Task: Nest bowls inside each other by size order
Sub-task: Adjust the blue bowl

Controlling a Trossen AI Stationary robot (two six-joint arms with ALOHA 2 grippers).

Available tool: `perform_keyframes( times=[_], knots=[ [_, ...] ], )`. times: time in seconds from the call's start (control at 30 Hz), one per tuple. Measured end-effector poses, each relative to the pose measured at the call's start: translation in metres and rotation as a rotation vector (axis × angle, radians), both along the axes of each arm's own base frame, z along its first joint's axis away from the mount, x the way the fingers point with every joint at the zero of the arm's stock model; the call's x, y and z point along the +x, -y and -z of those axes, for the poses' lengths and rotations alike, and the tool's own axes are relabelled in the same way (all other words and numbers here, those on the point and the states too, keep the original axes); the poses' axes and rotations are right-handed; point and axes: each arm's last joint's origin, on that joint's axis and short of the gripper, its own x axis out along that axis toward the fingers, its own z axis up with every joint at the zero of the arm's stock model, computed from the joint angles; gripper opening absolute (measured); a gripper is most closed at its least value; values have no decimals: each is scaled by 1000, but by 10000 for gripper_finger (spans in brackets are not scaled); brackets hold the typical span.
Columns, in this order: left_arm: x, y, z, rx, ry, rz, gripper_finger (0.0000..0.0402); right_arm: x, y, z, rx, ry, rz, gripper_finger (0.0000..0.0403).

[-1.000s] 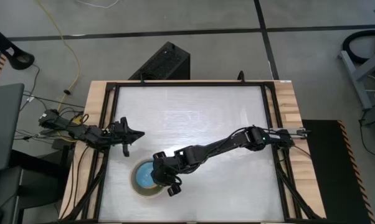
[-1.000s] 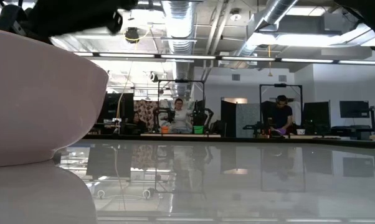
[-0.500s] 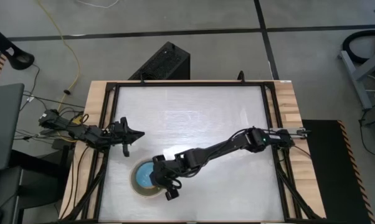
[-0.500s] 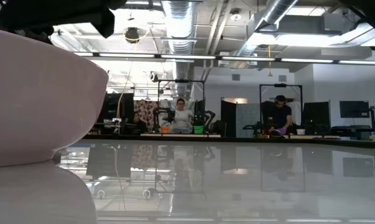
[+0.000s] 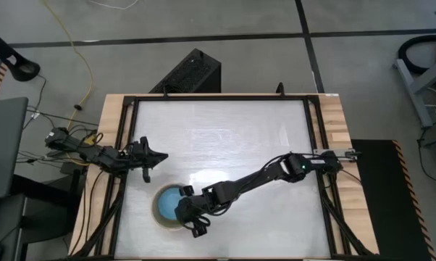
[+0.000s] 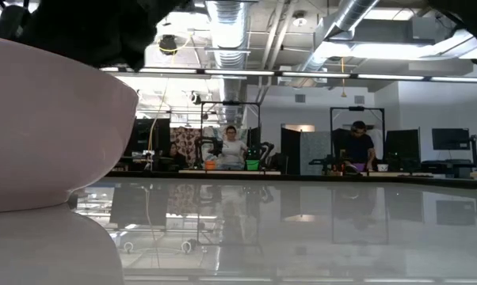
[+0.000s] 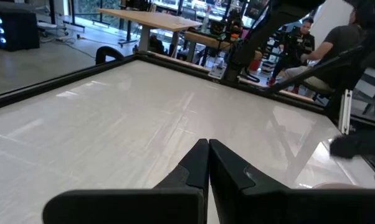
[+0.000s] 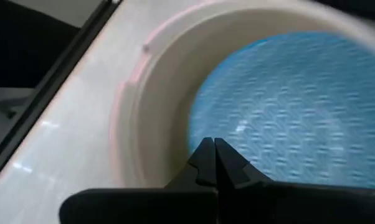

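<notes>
The bowls stand nested near the table's front left: a light blue bowl (image 8: 287, 112) sits inside a beige-grey one (image 8: 166, 99), inside the cream-white one (image 8: 120, 118). In the low view the cream-white bowl (image 6: 48, 127) rests on its base. My right gripper (image 8: 210, 152) is shut with nothing between its fingers, reaching from the right over the stack (image 5: 165, 206), its tips above the beige-grey bowl's inner wall. My left gripper (image 7: 208, 163) waits shut at the left edge (image 5: 147, 161). My right gripper's shut fingertips (image 8: 203, 160) slant down over the beige-grey bowl's inner wall (image 8: 175, 134), beside the light blue bowl's edge. Whether they touch the bowls I cannot tell.
The white tabletop (image 5: 225, 138) stretches bare to the right and far side of the stack, inside a black frame (image 5: 316, 130). Beyond the far edge, people sit at desks (image 6: 232, 146) in the room.
My right gripper has moved toward the table's near edge and down over the nested bowls. The bowls have stayed in place.
</notes>
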Motion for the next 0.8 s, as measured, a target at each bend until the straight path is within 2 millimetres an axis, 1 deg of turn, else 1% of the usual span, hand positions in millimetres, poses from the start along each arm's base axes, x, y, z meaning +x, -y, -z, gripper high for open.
perform_keyframes(
  times=[0.13,0.2,0.27,0.33,0.4,0.5,0.57,0.6,0.63,0.73,0.8],
  knots=[
    [0,0,0,0,0,-1,0,-5,3,-22,-12,47,17,2],
    [0,0,0,0,0,-1,0,-7,4,-31,-19,66,17,2],
    [0,0,0,0,0,-1,0,-7,8,-38,-49,99,57,2],
    [0,0,0,4,-1,-1,0,-2,14,-45,-53,169,109,2],
    [0,0,0,7,-2,-2,0,4,25,-51,-32,232,137,2],
    [0,0,0,6,-2,-1,0,17,41,-45,-8,275,152,2],
    [0,0,0,6,-2,-2,0,22,49,-35,-18,257,166,2],
    [0,0,0,7,-2,-3,0,26,51,-28,-18,258,170,2],
    [0,0,0,6,-2,-3,0,29,53,-26,-9,278,173,2],
    [0,0,0,8,-2,-3,0,30,54,-25,-8,283,138,1],
    [0,0,0,9,-3,-3,0,35,57,-20,7,291,130,1]
  ],
)
